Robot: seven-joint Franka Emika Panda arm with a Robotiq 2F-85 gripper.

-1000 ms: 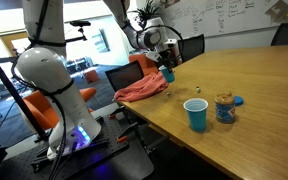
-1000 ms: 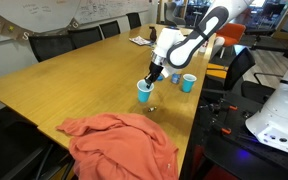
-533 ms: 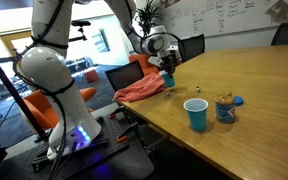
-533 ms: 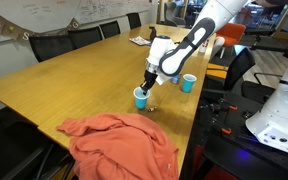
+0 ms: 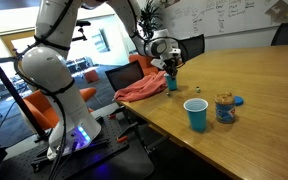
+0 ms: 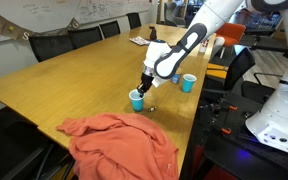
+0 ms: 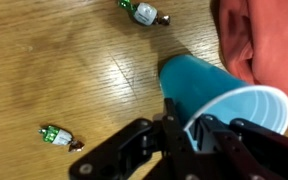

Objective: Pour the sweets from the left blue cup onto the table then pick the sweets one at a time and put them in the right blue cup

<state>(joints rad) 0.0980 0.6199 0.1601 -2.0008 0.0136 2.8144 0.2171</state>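
Note:
My gripper (image 5: 168,70) (image 6: 148,82) is opening at the rim of the left blue cup (image 5: 170,85) (image 6: 136,100), a pale teal cup standing on the table (image 5: 264,80), next to the red cloth. In the wrist view one finger is inside the rim and one outside, with my gripper (image 7: 187,128) at the cup (image 7: 199,85). Two small wrapped sweets (image 7: 144,13) (image 7: 56,136) lie on the wood (image 7: 44,70) beside it. One sweet (image 5: 197,91) shows in an exterior view. The right blue cup (image 5: 196,114) (image 6: 188,83) stands upright, apart.
A red cloth (image 5: 142,90) (image 6: 119,145) (image 7: 269,45) lies at the table's edge, close to the teal cup. A clear jar (image 5: 225,108) with brownish contents stands by the royal-blue cup, its blue lid (image 5: 238,101) beside it. Chairs surround the table.
My gripper has carried the teal cup down and toward the red cloth, onto the table surface. The royal-blue cup and jar have not moved.

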